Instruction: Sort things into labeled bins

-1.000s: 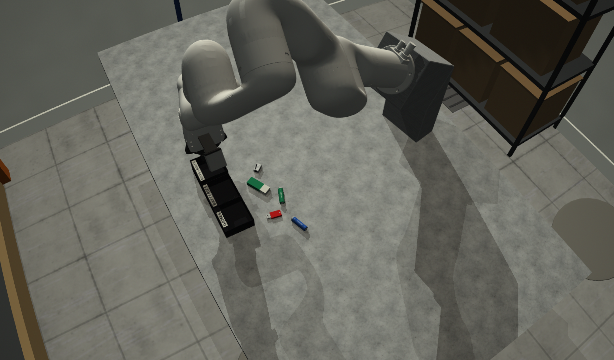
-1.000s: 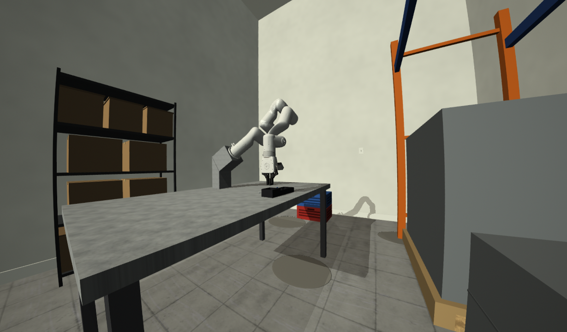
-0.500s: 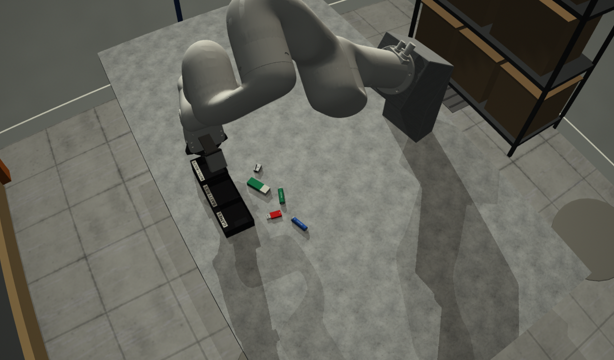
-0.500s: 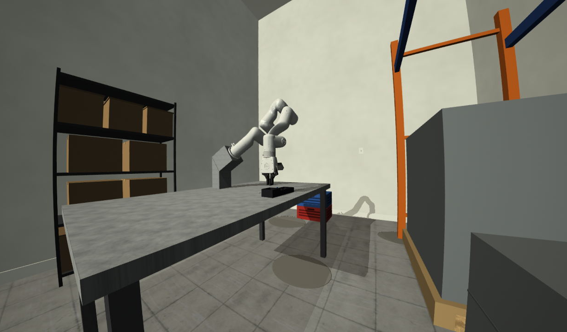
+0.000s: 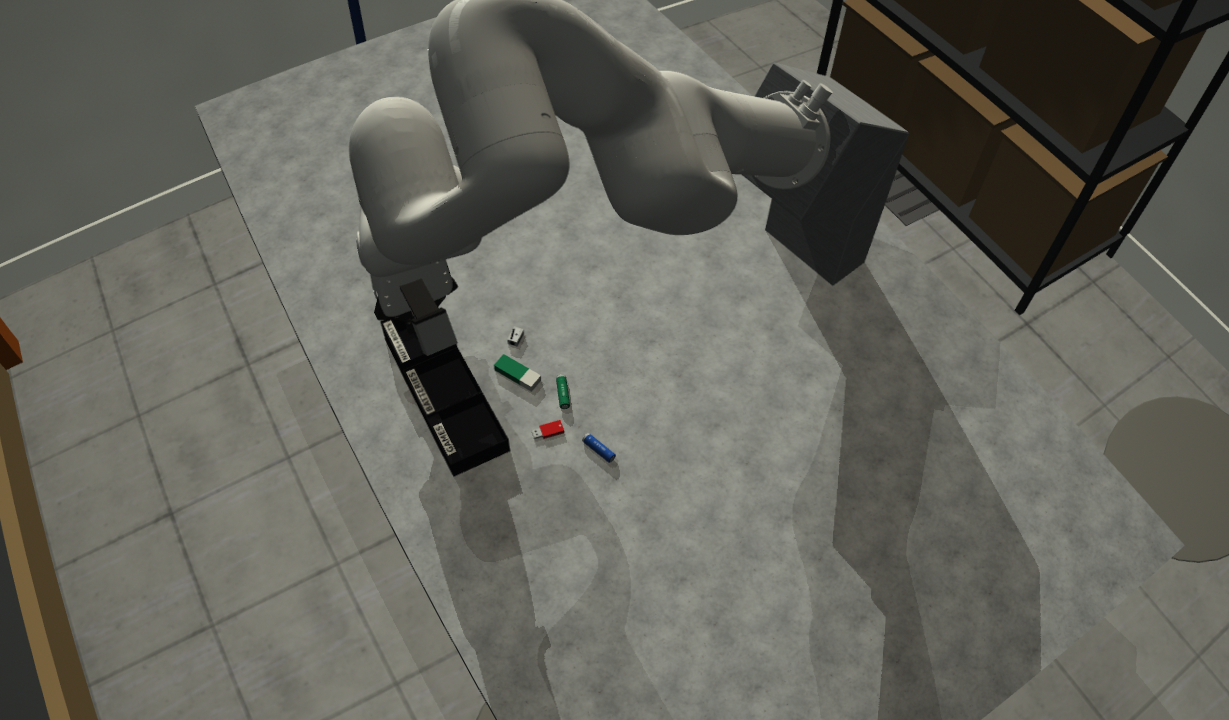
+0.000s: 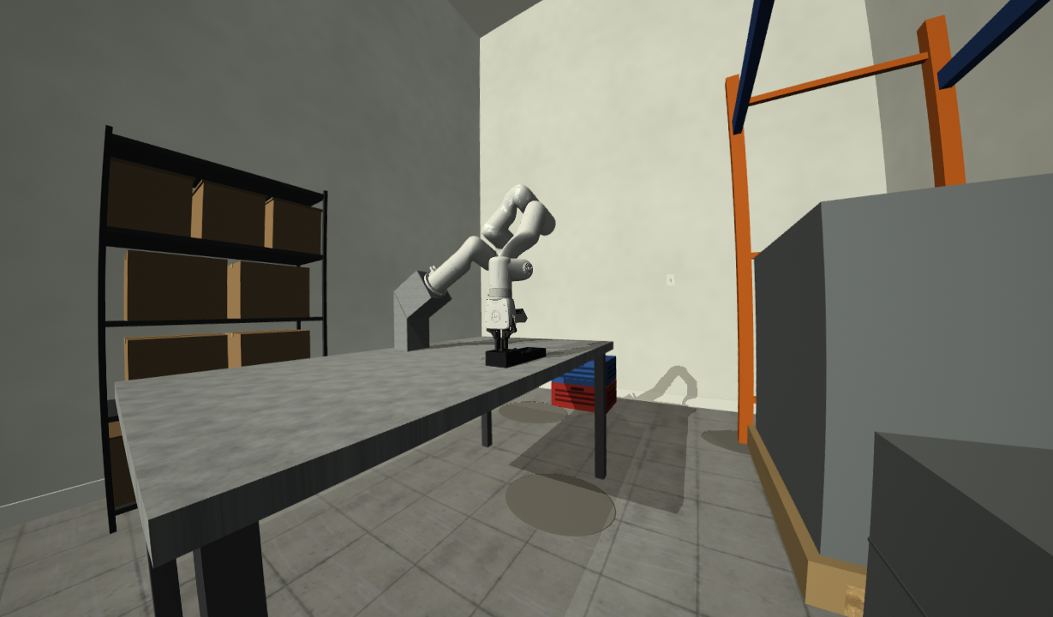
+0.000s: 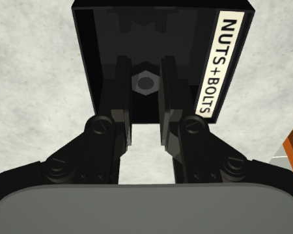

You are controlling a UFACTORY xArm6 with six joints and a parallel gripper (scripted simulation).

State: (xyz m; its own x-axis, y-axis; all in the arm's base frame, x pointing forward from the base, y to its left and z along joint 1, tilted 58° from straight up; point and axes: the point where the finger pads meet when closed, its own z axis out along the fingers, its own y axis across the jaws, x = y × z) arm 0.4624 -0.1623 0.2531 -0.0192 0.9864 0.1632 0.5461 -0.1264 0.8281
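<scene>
My gripper [image 7: 145, 76] [image 5: 418, 329] [image 6: 500, 343] is shut on a grey hex nut [image 7: 144, 82] and hangs low over the black bin labelled NUTS+BOLTS [image 7: 91, 52] [image 5: 394, 338], the far one of a row of three joined bins. The middle bin [image 5: 439, 386] reads BATTERIES and the near bin [image 5: 475, 438] reads GAMES. On the table lie a green and white cartridge [image 5: 517, 370], a green battery [image 5: 562, 390], a red USB stick [image 5: 549, 430], a blue battery [image 5: 598, 446] and a small grey part [image 5: 514, 337].
The bins [image 6: 514, 356] stand near the table's left edge [image 5: 332, 420]. The arm's dark base block [image 5: 833, 201] stands at the far right of the table. A black shelf rack with boxes [image 5: 1048, 116] stands beyond it.
</scene>
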